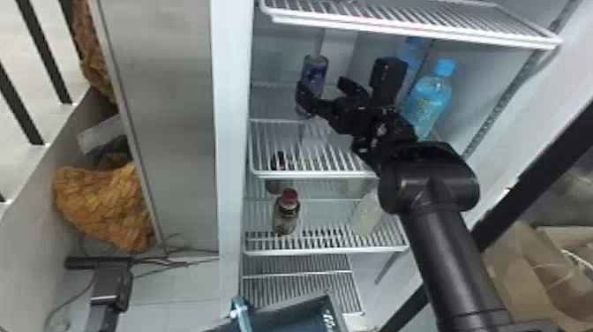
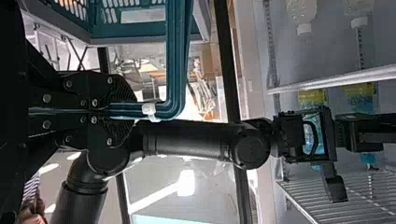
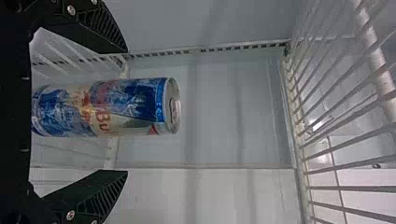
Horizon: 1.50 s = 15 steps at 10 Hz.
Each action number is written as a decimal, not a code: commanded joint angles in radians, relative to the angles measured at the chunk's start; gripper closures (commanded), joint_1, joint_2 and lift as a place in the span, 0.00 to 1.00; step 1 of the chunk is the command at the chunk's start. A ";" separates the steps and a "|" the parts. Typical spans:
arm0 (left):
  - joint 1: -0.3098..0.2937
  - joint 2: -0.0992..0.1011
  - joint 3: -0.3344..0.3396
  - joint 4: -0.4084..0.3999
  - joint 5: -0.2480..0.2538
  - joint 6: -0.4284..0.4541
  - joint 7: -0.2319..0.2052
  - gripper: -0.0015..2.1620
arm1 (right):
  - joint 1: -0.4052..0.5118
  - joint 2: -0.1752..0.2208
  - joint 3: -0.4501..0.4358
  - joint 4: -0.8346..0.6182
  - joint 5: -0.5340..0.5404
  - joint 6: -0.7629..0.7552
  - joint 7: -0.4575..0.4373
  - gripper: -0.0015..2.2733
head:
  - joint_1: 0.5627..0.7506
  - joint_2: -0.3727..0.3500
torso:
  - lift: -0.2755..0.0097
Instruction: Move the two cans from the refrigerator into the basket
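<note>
In the head view my right gripper (image 1: 325, 92) is inside the refrigerator at the upper shelf, its fingers apart in front of an upright blue-and-silver can (image 1: 314, 70). The right wrist view has the can (image 3: 135, 105) between the spread fingers of the right gripper (image 3: 126, 111), with a gap on either side. At the head view's bottom edge is the dark teal basket (image 1: 304, 304). In the left wrist view my left gripper (image 2: 125, 110) is shut on the handle (image 2: 175, 70) of the teal basket (image 2: 135, 31).
Blue bottles (image 1: 427, 103) stand right of the right gripper. A wire rack (image 1: 410, 24) spans above it. On a lower shelf are a red-capped bottle (image 1: 286, 216) and a pale bottle (image 1: 367, 214). The refrigerator's left side wall (image 1: 231, 132) runs beside the shelves.
</note>
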 commanded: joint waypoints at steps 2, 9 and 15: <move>-0.005 0.002 -0.001 0.004 0.000 0.005 0.000 0.55 | -0.053 0.000 0.021 0.062 0.018 0.006 -0.009 0.05 | 0.70 0.24 | 0.84; -0.007 0.000 -0.005 0.006 0.004 0.005 0.000 0.55 | -0.070 0.000 0.043 0.111 0.026 0.035 -0.012 0.52 | 0.70 0.25 | 0.84; -0.007 0.002 -0.005 0.006 0.006 0.005 0.000 0.55 | 0.053 -0.009 0.013 -0.090 0.012 0.052 -0.012 0.56 | 0.70 0.25 | 0.84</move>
